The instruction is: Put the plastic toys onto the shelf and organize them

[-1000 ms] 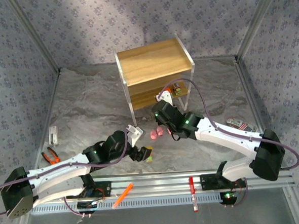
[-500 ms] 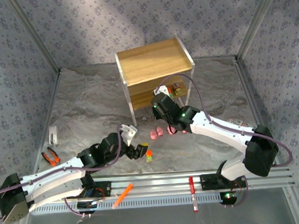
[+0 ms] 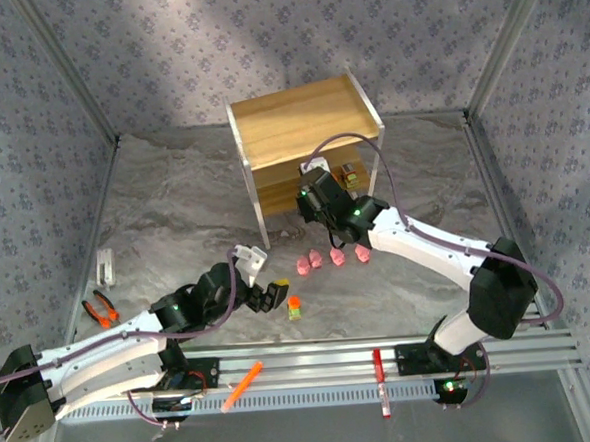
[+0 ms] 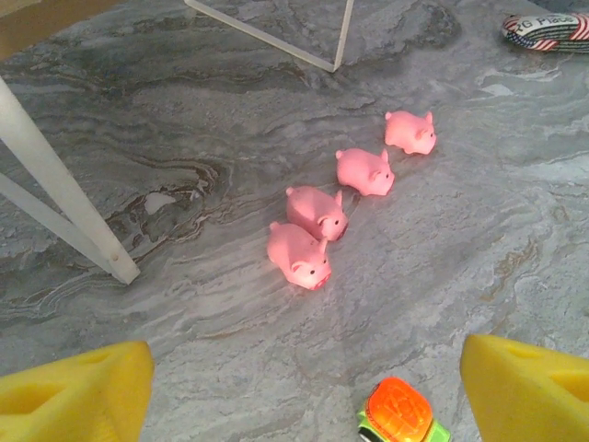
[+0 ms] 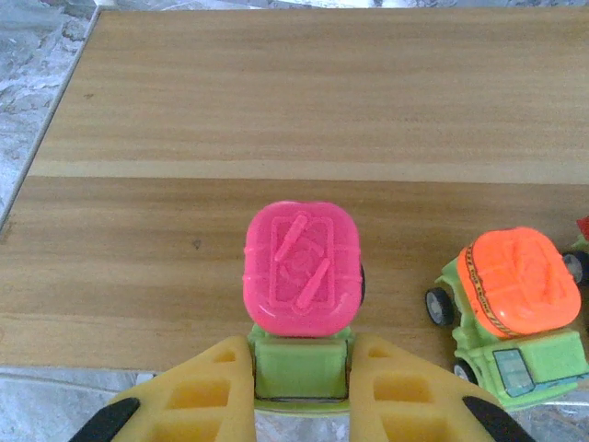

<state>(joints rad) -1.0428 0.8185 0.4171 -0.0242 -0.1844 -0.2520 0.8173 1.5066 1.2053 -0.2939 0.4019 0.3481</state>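
My right gripper [image 5: 301,387] is shut on the green cab of a magenta-topped blocky toy [image 5: 299,267], just above the front of the shelf's lower board [image 5: 276,92]. An orange-topped green toy [image 5: 515,295] stands on that board to its right. From above, the right gripper [image 3: 316,187] reaches under the top board of the shelf [image 3: 305,130]. My left gripper [image 4: 304,405] is open low over the table. Another orange-topped toy [image 4: 398,414] sits untouched between its yellow fingers [image 4: 529,391], closer to the right one. Several pink pigs [image 4: 316,211] stand in a row beyond.
White shelf legs [image 4: 64,198] rise to the left of the pigs, and a striped packet [image 4: 548,28] lies far right. Orange pliers [image 3: 100,308] and a white piece [image 3: 104,263] lie at the left. An orange marker [image 3: 242,385] and a red marker [image 3: 380,371] rest on the front rail.
My right gripper has carried the magenta-topped toy forward into the shelf's lower tier. My left gripper's jaws have widened and drawn back a little from the orange-topped toy on the table.
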